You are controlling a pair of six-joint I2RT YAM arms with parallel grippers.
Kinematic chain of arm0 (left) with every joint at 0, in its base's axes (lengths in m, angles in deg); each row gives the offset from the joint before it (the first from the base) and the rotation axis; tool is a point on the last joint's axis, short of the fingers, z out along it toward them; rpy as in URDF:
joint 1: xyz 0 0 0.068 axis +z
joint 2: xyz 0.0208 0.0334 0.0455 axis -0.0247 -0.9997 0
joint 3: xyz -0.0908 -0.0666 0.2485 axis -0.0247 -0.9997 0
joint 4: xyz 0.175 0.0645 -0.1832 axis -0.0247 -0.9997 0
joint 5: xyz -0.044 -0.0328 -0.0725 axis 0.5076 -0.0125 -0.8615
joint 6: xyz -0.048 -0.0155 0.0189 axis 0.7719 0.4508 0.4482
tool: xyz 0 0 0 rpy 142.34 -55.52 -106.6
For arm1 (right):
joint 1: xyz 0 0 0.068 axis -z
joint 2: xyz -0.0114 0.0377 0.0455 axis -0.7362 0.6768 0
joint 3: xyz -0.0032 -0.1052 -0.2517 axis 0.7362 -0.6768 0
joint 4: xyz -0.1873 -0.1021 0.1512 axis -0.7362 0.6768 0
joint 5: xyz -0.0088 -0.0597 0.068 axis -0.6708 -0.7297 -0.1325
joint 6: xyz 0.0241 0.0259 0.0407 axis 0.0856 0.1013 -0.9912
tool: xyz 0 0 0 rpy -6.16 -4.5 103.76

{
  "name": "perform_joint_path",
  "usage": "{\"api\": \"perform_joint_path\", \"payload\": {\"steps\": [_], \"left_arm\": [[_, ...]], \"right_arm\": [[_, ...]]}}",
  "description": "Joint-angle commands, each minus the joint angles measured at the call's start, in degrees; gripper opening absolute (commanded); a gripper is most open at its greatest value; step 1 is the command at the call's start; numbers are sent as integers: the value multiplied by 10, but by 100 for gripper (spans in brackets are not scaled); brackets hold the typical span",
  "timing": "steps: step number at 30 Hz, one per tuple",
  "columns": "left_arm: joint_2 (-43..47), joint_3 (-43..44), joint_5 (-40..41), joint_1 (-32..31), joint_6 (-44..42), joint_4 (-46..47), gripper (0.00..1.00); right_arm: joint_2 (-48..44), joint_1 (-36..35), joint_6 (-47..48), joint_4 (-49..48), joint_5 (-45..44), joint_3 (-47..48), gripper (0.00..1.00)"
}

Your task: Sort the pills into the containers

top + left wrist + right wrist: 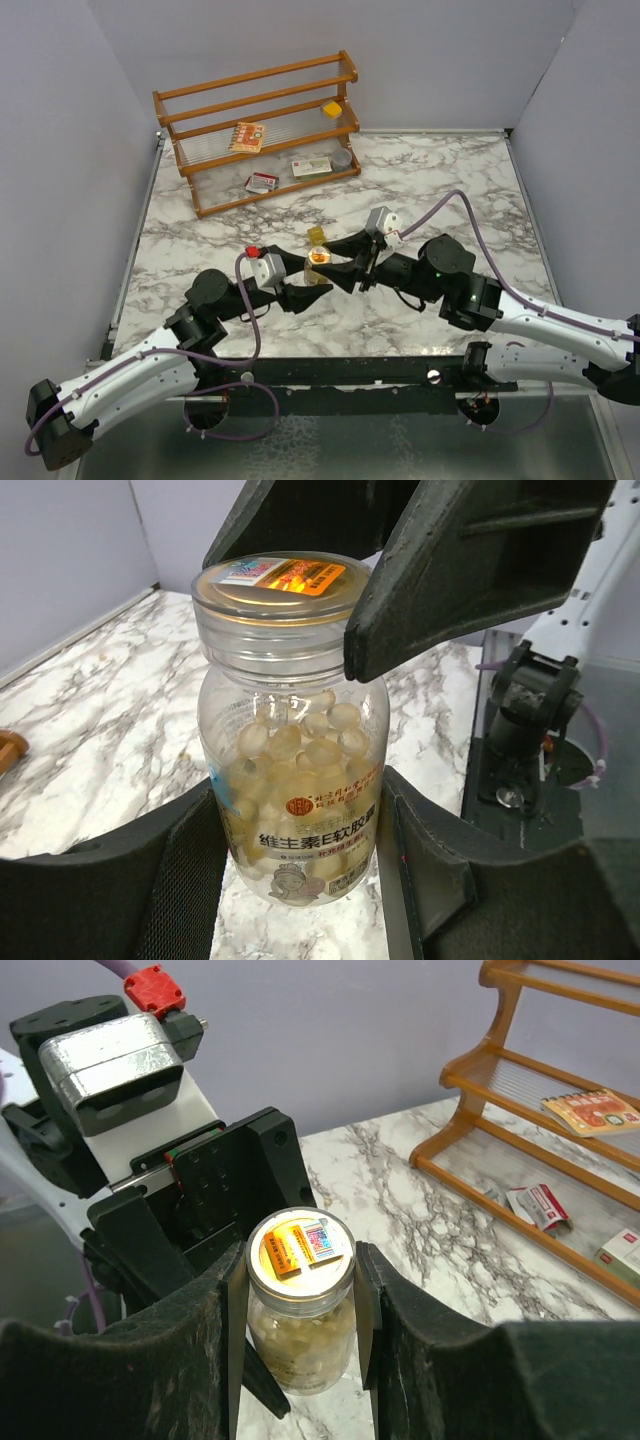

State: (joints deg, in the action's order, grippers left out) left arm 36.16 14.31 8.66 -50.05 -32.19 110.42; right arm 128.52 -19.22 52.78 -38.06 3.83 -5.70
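Left wrist view shows the pill jar (pixel 290 730) upright, long axis vertical, the left gripper (pixel 290 860) half-closed around its lower body and the right gripper (pixel 300 1270) pinching its lid (pixel 298 1242) from the opposite side, well clear of the marble table (pixel 420 180).

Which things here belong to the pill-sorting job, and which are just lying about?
In the job: pill jar, held by the left gripper at its body and the right gripper at its lid; small yellow box behind it.
Lying about: wooden rack, card packets, grey tin.
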Motion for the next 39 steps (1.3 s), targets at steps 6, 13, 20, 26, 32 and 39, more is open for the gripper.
{"api": "perform_joint_path", "payload": {"steps": [6,13,20,26,32,39], "left_arm": [[-20,61,90,-1,-42,52,0],[-46,78,159,-1,-61,56,0],[-65,88,224,-1,-81,74,0],[-89,91,281,-2,-84,104,0],[-127,95,325,-3,-81,146,0],[-147,103,347,-5,-81,169,0]], "right_arm": [[37,-1,-5,77,-58,-6,1],[68,-2,-18,71,-136,5,1],[104,-2,-26,72,-197,21,1],[130,-8,-22,56,-255,24,1],[165,-13,-20,45,-308,34,1],[182,-16,-20,50,-343,41,1]]}}
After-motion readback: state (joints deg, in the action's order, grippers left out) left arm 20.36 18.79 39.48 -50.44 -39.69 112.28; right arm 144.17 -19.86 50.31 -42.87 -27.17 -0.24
